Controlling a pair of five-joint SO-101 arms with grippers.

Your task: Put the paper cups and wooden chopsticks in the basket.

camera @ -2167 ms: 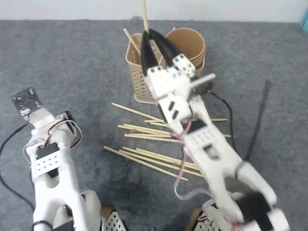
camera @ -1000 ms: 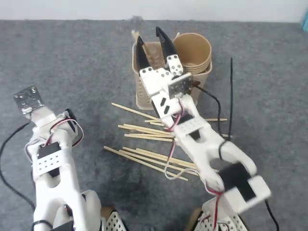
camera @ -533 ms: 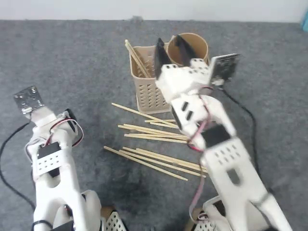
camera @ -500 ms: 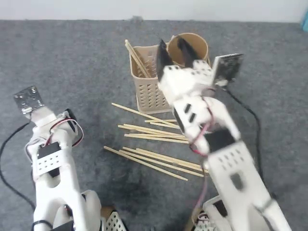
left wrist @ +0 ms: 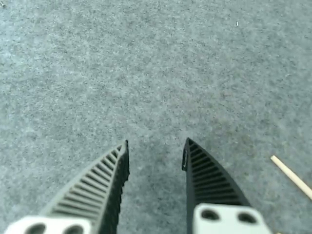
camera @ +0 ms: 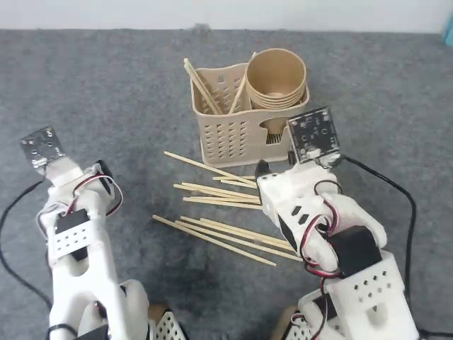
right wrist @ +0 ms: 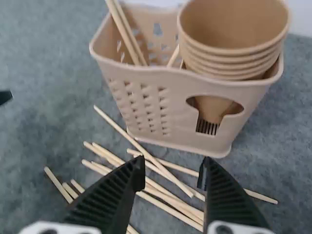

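A beige plastic basket (camera: 237,131) stands at the back middle of the grey mat. In its right half sits a stack of brown paper cups (camera: 276,74), and a few wooden chopsticks (camera: 202,86) lean in its left half. Several loose chopsticks (camera: 219,193) lie scattered in front of it. The right arm (camera: 315,216) is just in front of the basket. Its gripper (right wrist: 170,168) is open and holds nothing, above the loose chopsticks (right wrist: 146,173) and facing the basket (right wrist: 161,105) and the cups (right wrist: 234,34). My left gripper (left wrist: 155,151) is open over bare mat.
The left arm (camera: 71,234) stays at the front left, apart from the chopsticks. One chopstick end (left wrist: 292,178) shows beside the left gripper. A black cable (camera: 396,191) runs along the right side. Grey mat lies open to the left and behind the basket.
The right gripper held a chopstick upright over the basket, let it go inside, then pulled back toward the front. The left arm has not moved.
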